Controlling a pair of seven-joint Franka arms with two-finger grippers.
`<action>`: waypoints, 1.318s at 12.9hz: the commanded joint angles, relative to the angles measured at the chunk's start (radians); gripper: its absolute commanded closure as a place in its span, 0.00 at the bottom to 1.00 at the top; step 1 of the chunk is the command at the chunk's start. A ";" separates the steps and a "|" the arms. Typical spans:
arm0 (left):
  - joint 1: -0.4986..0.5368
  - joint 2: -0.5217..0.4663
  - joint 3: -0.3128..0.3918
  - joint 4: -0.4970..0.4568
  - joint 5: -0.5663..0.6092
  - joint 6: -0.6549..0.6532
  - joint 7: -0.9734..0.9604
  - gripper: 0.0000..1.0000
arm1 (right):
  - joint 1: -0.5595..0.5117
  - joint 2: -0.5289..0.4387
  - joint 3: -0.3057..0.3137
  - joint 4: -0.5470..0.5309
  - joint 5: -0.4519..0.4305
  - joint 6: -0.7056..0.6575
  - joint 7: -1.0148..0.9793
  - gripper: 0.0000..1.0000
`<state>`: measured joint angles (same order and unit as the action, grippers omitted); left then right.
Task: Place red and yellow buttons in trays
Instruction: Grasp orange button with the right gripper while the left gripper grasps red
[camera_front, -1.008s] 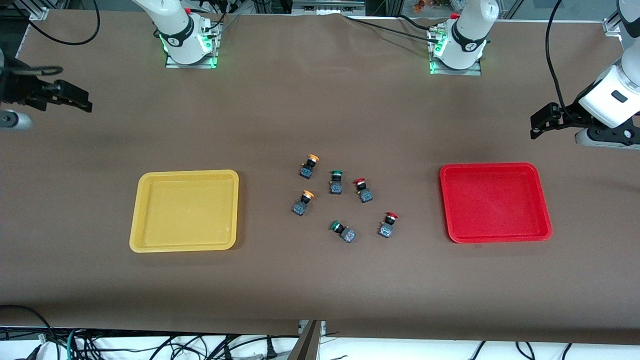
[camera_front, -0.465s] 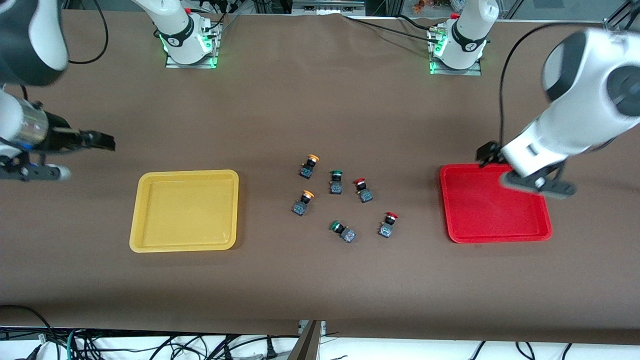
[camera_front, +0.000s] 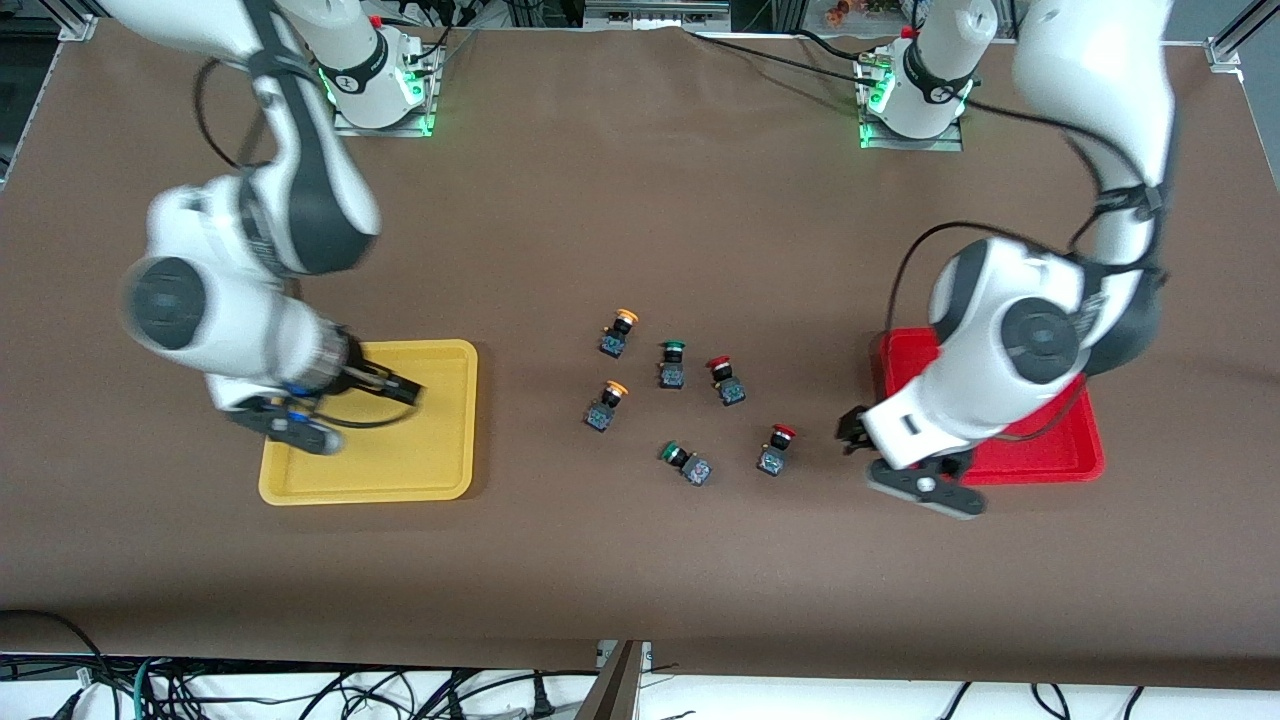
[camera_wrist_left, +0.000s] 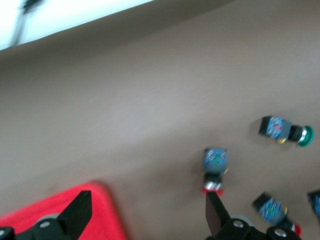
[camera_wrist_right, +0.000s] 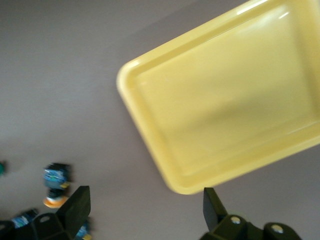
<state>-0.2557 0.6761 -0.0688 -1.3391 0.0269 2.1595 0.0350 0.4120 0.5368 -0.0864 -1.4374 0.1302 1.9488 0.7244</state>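
Both pincers spread per wrist views | front hides left pincer (camera_front: 850, 432) gap

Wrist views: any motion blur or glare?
Left wrist view: smeared throughout, buttons such as the red button soft-edged, left gripper fingers open. Right wrist view: milder blur, glare streaks on the yellow tray, right gripper open. Front view: both arms' elbows blurred, buttons sharp.

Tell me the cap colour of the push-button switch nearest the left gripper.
Red, clearest in the front view.
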 joint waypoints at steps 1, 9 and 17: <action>-0.023 0.120 0.001 0.041 0.004 0.125 0.009 0.00 | 0.103 0.098 -0.010 0.032 0.008 0.152 0.200 0.00; -0.100 0.232 -0.013 -0.029 0.010 0.226 -0.023 0.00 | 0.266 0.290 -0.010 0.035 0.006 0.455 0.371 0.00; -0.097 0.192 -0.008 -0.046 0.028 0.174 0.000 0.89 | 0.304 0.361 -0.009 0.035 -0.006 0.513 0.351 0.39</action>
<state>-0.3583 0.9190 -0.0824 -1.3613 0.0274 2.3782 0.0279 0.7070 0.8811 -0.0873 -1.4260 0.1295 2.4528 1.0810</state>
